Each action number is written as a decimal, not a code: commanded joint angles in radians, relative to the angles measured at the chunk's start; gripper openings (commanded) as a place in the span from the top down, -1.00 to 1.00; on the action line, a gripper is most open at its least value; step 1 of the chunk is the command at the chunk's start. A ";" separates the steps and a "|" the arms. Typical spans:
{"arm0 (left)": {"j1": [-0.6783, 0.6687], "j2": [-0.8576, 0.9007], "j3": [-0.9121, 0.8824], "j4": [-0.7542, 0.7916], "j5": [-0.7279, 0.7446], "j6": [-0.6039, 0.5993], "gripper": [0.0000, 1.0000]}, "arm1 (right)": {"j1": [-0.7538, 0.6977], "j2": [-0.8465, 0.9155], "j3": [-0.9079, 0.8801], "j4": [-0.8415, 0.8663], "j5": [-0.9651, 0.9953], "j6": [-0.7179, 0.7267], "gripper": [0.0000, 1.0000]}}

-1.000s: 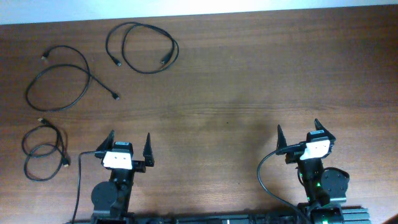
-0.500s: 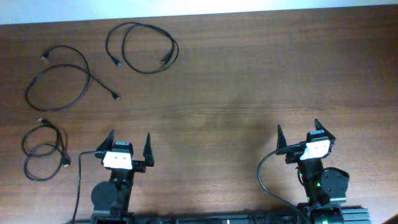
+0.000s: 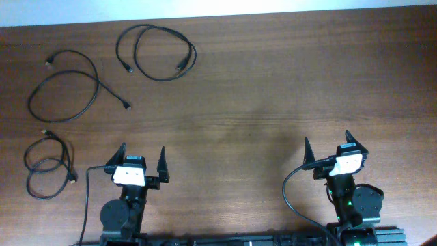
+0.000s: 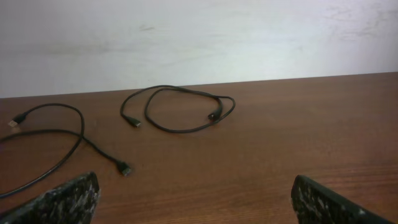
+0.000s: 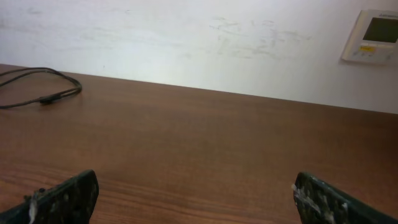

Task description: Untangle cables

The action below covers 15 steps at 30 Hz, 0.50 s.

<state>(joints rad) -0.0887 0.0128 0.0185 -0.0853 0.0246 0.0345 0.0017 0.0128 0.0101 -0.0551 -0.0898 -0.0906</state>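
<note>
The three black cables (image 3: 100, 82) lie apart at the far-left side of the wooden table (image 3: 259, 102); the nearest small coil (image 3: 29, 181) is just left of the left gripper (image 3: 143, 147); the right gripper (image 3: 326, 137) sits well away; both jaws gape wide, empty.

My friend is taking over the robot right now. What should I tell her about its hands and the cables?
Left gripper: open, holding nothing, at the near edge of the table.
Right gripper: open, holding nothing, also at the near edge.
Cables: all three lie on the left side. The far cable is one loose loop. The middle cable is a wide loop with a tail. The near cable is coiled on itself beside the left arm.
Done: the three cables lie apart, none touching another.
Left: probably little, perhaps opening out the near cable's coil.
</note>
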 commanded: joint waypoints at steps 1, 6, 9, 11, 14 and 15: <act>-0.002 -0.008 -0.009 0.002 -0.014 0.016 -0.97 | 0.011 -0.010 -0.005 0.001 0.017 -0.006 -0.97; -0.002 -0.008 -0.009 0.002 -0.014 0.016 -0.97 | 0.010 -0.010 -0.005 -0.002 0.045 0.036 -0.98; -0.002 -0.008 -0.009 0.002 -0.014 0.016 -0.97 | 0.010 -0.010 -0.005 -0.003 0.124 0.153 -0.97; -0.002 -0.008 -0.009 0.002 -0.014 0.016 -0.97 | 0.010 -0.010 -0.005 -0.008 0.125 0.151 -0.97; -0.002 -0.008 -0.009 0.002 -0.014 0.016 -0.97 | 0.010 -0.010 -0.005 -0.024 0.125 0.151 -0.97; -0.002 -0.008 -0.009 0.002 -0.014 0.016 -0.97 | 0.010 -0.010 -0.005 -0.024 0.125 0.151 -0.97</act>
<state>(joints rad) -0.0887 0.0128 0.0185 -0.0849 0.0246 0.0345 0.0021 0.0128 0.0101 -0.0723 0.0048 0.0319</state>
